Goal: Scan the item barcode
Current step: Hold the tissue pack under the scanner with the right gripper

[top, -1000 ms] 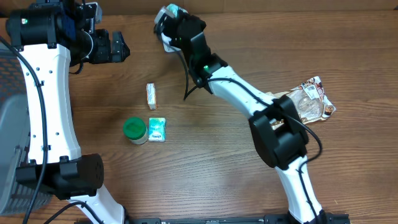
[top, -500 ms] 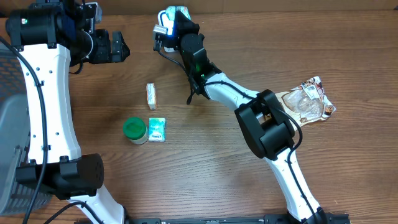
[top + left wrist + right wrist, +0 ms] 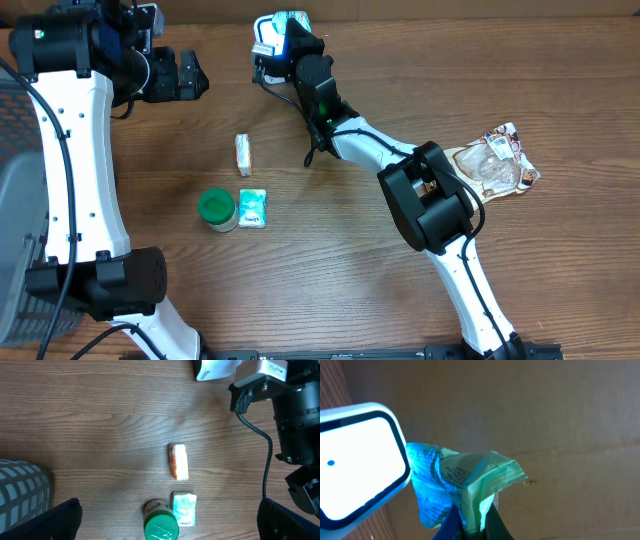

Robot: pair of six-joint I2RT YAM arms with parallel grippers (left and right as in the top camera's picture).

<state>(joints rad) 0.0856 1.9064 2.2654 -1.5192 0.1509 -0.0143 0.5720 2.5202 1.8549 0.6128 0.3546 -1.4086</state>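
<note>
Currently R gripper (image 3: 472,527) is clamping tight on green packet (image 3: 462,485), packet's long axis running up out of the fingertips, just beside scanner window (image 3: 355,460) at the hand's left; cardboard wall (image 3: 545,410) sitting close behind. L gripper (image 3: 190,75) is hanging wide apart, jar and teal packet on the tabletop (image 3: 225,60) below between them.

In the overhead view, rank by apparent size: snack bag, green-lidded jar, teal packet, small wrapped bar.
snack bag
green-lidded jar
teal packet
small wrapped bar
Jar and packet are close.

Packet (image 3: 292,20) just beside scanner (image 3: 266,33), far edge.
Bar (image 3: 243,152) centre; jar (image 3: 216,210) left of sachet (image 3: 253,208), nearer; bag (image 3: 500,160) right, basket (image 3: 12,210) left.
</note>
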